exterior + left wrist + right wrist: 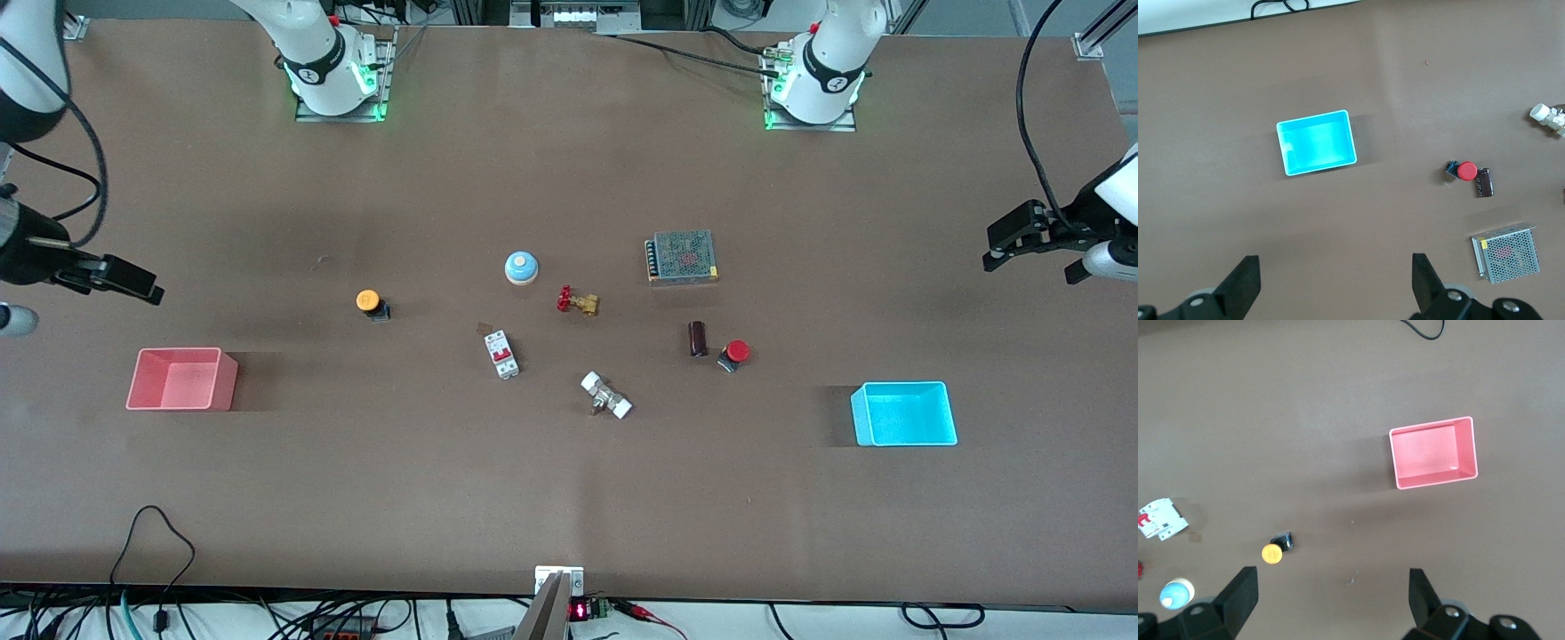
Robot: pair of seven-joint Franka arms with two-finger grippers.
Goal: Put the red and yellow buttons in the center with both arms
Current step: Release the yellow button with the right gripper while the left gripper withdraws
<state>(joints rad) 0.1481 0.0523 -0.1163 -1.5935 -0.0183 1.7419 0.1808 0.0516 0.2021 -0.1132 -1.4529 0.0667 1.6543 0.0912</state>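
Observation:
The yellow button [369, 302] stands on the table toward the right arm's end of the central cluster; it also shows in the right wrist view [1273, 551]. The red button [735, 354] stands toward the left arm's end, beside a dark brown part [698, 339]; it also shows in the left wrist view [1465, 171]. The center [551, 364] is bare brown table among small parts. My right gripper [133, 283] [1331, 593] is open and empty, up over the right arm's end. My left gripper [1005, 244] [1336, 283] is open and empty, up over the left arm's end.
A pink bin [182, 378] [1433, 453] sits near the right arm's end and a cyan bin [904, 413] [1316, 142] near the left arm's end. In the middle lie a light-blue domed button [522, 267], red-handled valve [576, 301], breaker [501, 354], white-ended valve [606, 396] and mesh box [682, 256].

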